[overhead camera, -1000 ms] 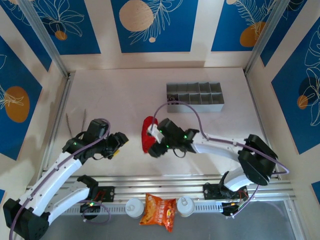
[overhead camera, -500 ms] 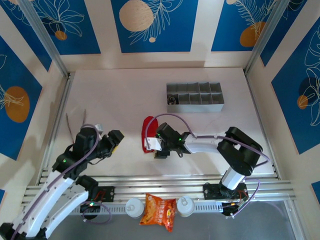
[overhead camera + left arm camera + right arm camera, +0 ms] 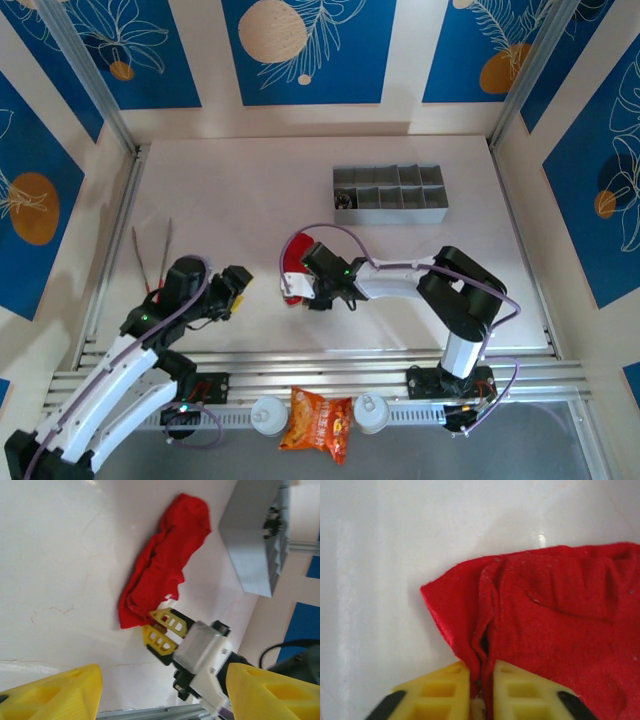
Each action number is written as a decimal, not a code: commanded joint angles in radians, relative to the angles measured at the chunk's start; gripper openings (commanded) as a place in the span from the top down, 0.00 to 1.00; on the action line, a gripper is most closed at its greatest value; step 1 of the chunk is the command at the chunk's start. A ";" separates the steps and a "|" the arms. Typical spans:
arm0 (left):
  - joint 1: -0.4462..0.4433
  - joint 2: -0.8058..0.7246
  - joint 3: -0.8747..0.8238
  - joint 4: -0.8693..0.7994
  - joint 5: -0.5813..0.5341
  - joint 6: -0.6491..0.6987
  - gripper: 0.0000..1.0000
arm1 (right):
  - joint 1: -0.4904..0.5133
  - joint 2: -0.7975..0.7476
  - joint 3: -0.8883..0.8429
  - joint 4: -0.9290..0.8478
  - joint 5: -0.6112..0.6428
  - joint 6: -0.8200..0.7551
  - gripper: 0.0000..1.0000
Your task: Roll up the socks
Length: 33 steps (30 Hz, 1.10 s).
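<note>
Red sock (image 3: 560, 605) edge pinched between closed right pincer (image 3: 481, 672) fingers on surface (image 3: 230, 190). Left pincer (image 3: 234, 288) spread wide, empty, held nearby.

Your sock (image 3: 560, 610) is plain red, with one small white tag (image 3: 169, 600). The right gripper (image 3: 481, 669) and left gripper (image 3: 242, 284) both have bright yellow fingers (image 3: 55, 695) on black bodies. Your arms (image 3: 400, 290) are white with black joints, and their cables (image 3: 340, 232) are purple. The tray (image 3: 390, 195) is plain grey. The bag (image 3: 316, 420) is orange with red and yellow print. The table (image 3: 230, 200) is off-white. The panels (image 3: 300, 50) are deep blue, with white line-drawn leaves and orange discs.
</note>
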 commanded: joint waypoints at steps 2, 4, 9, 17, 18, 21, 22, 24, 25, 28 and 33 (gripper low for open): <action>-0.004 0.119 -0.009 0.110 0.054 -0.158 0.33 | 0.000 0.009 0.049 -0.071 -0.083 0.122 0.97; -0.007 0.195 0.013 0.107 0.063 -0.195 0.33 | -0.006 0.000 0.061 -0.084 -0.133 0.180 0.98; -0.053 0.394 0.048 0.131 0.092 -0.306 0.31 | -0.028 -0.002 0.090 -0.129 -0.261 0.279 1.00; -0.138 0.614 0.098 0.266 0.073 -0.424 0.30 | -0.079 0.053 0.163 -0.202 -0.438 0.406 1.00; -0.141 0.625 0.103 0.265 0.071 -0.428 0.30 | -0.085 0.062 0.174 -0.211 -0.456 0.413 1.00; -0.146 0.654 0.103 0.279 0.065 -0.453 0.30 | -0.100 0.086 0.205 -0.238 -0.517 0.430 1.00; -0.146 0.662 0.100 0.299 0.060 -0.460 0.30 | -0.102 0.095 0.218 -0.251 -0.529 0.432 1.00; -0.147 0.676 0.104 0.304 0.050 -0.470 0.31 | -0.104 0.111 0.236 -0.270 -0.541 0.433 1.00; -0.147 0.685 0.106 0.305 0.046 -0.474 0.33 | -0.104 0.119 0.241 -0.277 -0.548 0.434 1.00; -0.146 0.710 0.106 0.306 0.050 -0.485 0.41 | -0.105 0.134 0.254 -0.286 -0.565 0.451 1.00; -0.144 0.730 0.101 0.294 0.034 -0.513 0.61 | -0.099 0.140 0.252 -0.280 -0.565 0.463 1.00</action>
